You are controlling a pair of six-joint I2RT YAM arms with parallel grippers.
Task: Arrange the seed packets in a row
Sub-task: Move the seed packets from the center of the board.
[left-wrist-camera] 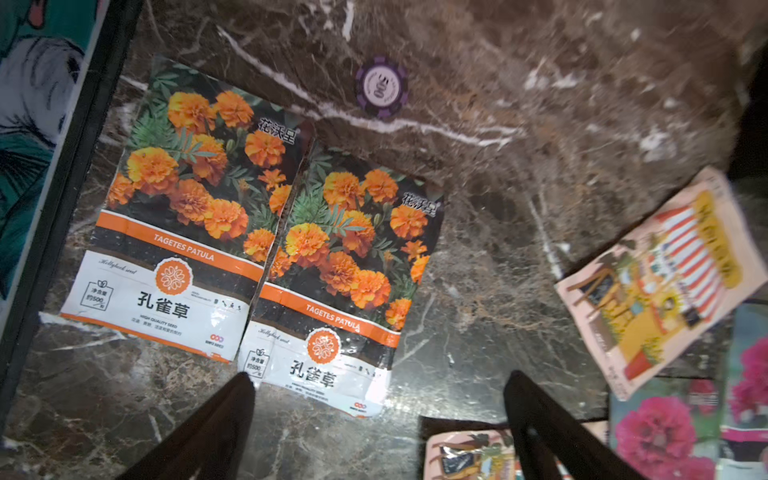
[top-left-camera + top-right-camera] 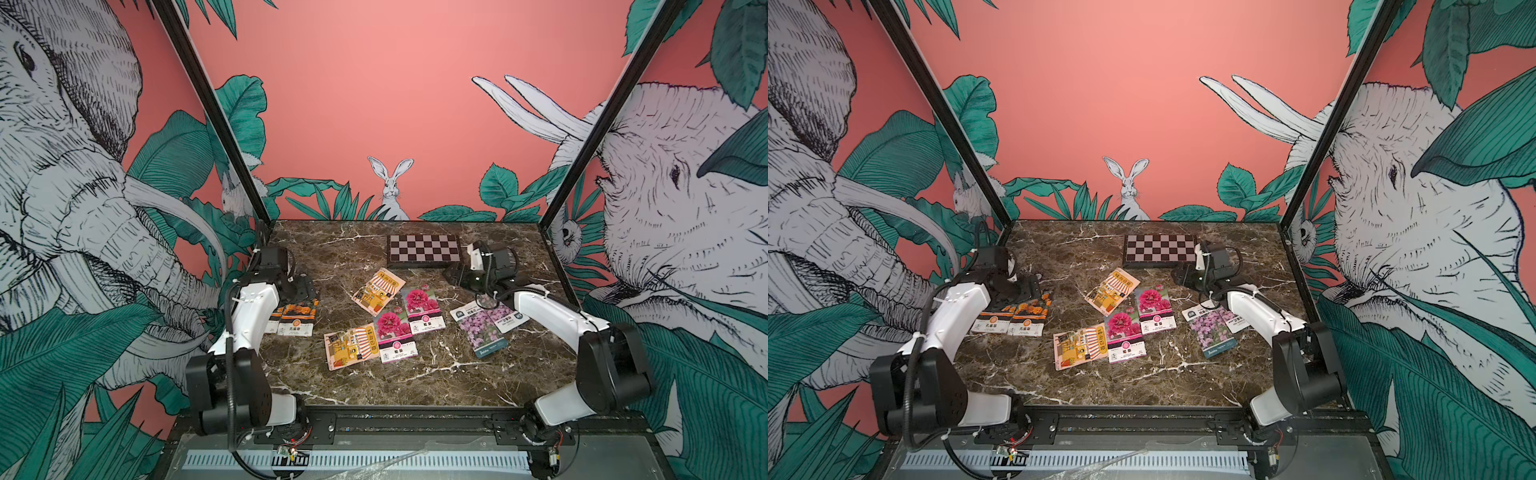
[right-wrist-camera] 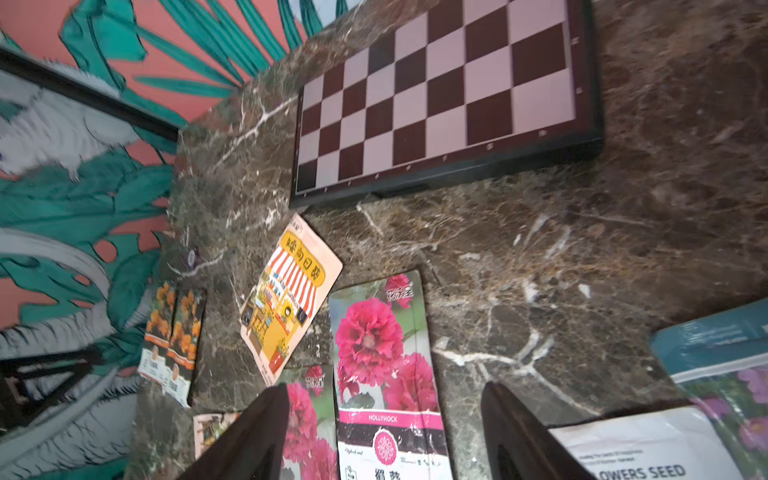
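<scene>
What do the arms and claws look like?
Both the left arm and right arm: white shell links, chunky black joint housings, black corrugated cable zip-tied alongside. The left claw and right claw: two plain dark tapered fingers each. No markings visible.

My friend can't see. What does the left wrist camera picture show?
An orange marigold seed packet and its twin lie flat side by side on a brown marble table, in front of the open, empty left pincer. A purple poker chip and a striped shop packet lie nearby.
</scene>
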